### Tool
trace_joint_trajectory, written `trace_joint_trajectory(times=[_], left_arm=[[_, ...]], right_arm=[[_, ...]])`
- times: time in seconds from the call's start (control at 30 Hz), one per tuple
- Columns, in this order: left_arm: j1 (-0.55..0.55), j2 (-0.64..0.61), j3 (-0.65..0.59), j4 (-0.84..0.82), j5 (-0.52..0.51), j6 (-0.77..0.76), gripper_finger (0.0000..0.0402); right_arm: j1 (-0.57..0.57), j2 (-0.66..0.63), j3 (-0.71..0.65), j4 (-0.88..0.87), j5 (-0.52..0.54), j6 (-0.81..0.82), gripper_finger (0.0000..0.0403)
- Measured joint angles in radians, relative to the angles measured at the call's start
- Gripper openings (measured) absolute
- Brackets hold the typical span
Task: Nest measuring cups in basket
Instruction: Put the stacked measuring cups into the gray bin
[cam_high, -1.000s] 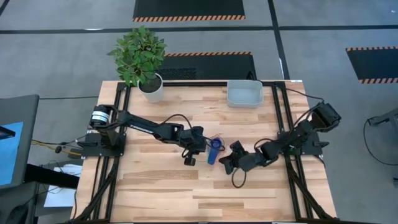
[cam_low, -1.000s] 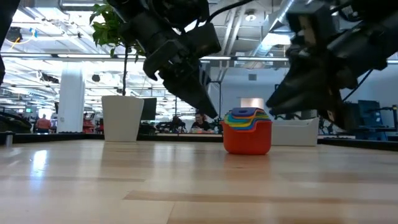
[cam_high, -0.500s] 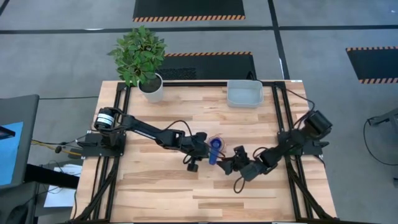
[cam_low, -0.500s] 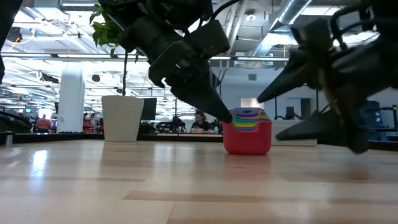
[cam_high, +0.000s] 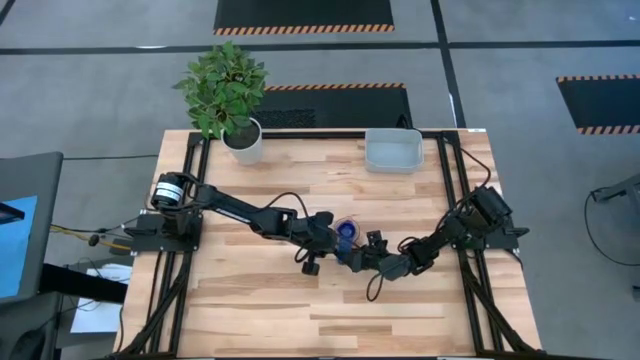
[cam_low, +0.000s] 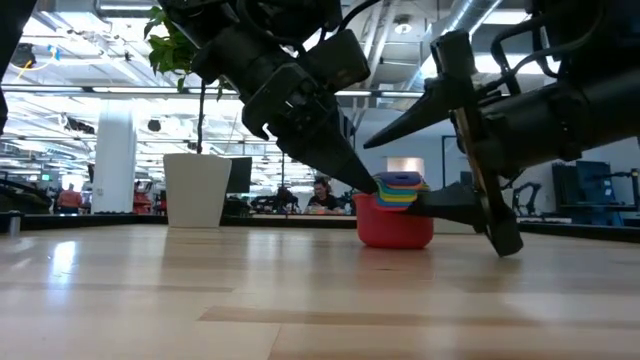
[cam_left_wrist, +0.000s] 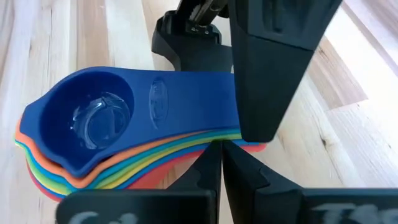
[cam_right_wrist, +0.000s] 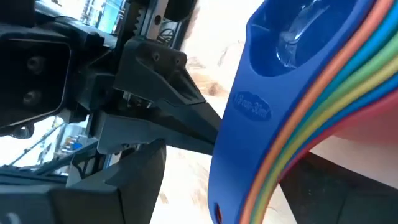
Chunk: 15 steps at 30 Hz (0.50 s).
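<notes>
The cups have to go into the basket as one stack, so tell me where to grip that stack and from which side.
Grip the stacked handles of the cup stack, probably best: they lie fanned flat together and jut sideways from the bowls, as the left wrist view shows. Come in level from the handle side, one finger above and one below. The right gripper is already open around that end; the left gripper crowds the other side.

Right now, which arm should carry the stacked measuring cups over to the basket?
Probably the right. The right gripper is open with its fingers straddling the measuring cups, and the basket lies on its side. The left gripper only touches the stack, shut.
</notes>
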Motion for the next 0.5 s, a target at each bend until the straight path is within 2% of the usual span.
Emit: trace_joint_trajectory(times=[0.27,0.5], left_arm=[[0.000,-0.001,0.000,-0.033,0.001,-0.010,0.0006],[-0.005,-0.001,0.000,-0.065,0.001,-0.016,0.0006]], right_arm=[[-0.011,0.013,0.027,-0.049,0.000,0.025,0.0287],[-0.012,0.014,0.027,-0.052,0.001,0.039,0.0244]])
